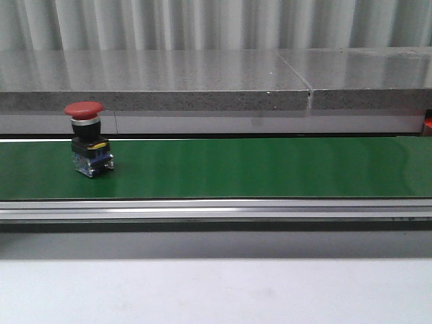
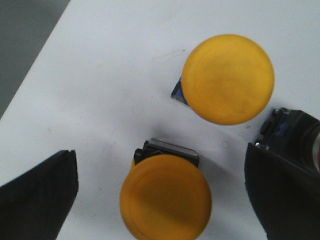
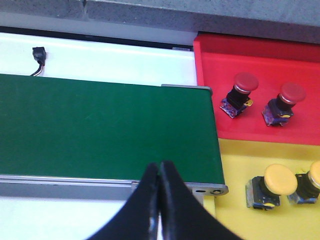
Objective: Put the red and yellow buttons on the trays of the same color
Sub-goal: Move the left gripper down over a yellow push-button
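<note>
Front view: red button (image 1: 87,138) upright on belt (image 1: 256,167), at its left end. Right hand (image 3: 160,192) clenched, empty, over belt's end beside red tray (image 3: 260,62) and yellow tray (image 3: 240,160). Left hand (image 2: 160,195) released, straddling yellow button (image 2: 165,197) on white counter (image 2: 110,75).

red mushroom-cap button (image 1: 86,138) w/ black-blue-yellow base | plain green belt (image 1: 270,167) | red plastic tray (image 3: 260,70) | yellow plastic tray (image 3: 235,165) | speckled grey stone ledge (image 1: 169,84)
</note>
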You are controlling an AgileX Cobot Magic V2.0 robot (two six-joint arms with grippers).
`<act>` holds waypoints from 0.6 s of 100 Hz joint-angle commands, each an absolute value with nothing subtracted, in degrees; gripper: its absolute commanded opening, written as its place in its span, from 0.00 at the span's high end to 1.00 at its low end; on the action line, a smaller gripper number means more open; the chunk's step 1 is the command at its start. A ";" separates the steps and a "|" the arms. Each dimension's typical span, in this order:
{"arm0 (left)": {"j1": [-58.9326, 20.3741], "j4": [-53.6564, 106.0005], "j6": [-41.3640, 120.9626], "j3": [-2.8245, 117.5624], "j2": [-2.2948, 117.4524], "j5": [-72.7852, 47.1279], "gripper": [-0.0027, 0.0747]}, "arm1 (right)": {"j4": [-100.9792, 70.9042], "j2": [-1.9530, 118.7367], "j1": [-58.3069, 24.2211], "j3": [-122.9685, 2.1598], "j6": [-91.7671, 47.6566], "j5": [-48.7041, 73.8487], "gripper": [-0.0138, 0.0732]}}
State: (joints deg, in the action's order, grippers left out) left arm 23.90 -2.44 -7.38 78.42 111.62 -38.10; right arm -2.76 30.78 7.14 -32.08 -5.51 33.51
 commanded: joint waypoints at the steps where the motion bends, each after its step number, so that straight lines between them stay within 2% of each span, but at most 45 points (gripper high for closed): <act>1: 23.96 -2.12 -7.96 80.15 108.90 -36.48 0.16 | -2.62 30.87 6.91 -33.52 -5.97 29.58 0.92; 15: 23.96 -2.12 -7.96 80.15 108.90 -36.35 0.18 | -2.62 30.87 6.91 -33.52 -5.97 29.58 0.92; 22: 23.96 -2.12 -7.96 80.15 108.90 -36.57 0.25 | -2.62 30.87 6.91 -33.52 -5.97 29.58 0.92; 34: 23.96 -2.12 -7.96 80.15 108.90 -37.51 0.47 | -2.62 30.87 6.91 -33.52 -5.97 29.58 0.92; 53: 23.96 -2.12 -7.96 80.15 108.65 -39.66 0.90 | -2.62 30.87 6.91 -33.52 -5.97 29.58 0.92; 58: 23.96 -2.00 -7.96 80.15 108.24 -39.94 0.98 | -2.62 30.87 6.91 -33.52 -5.97 29.58 0.92; 60: 23.96 -2.00 -7.96 80.15 107.80 -39.93 0.99 | -2.62 30.87 6.91 -33.52 -5.97 29.58 0.92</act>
State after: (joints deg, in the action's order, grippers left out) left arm 23.90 -2.40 -7.38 78.42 111.62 -40.17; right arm -2.76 30.78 7.14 -32.08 -5.51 33.51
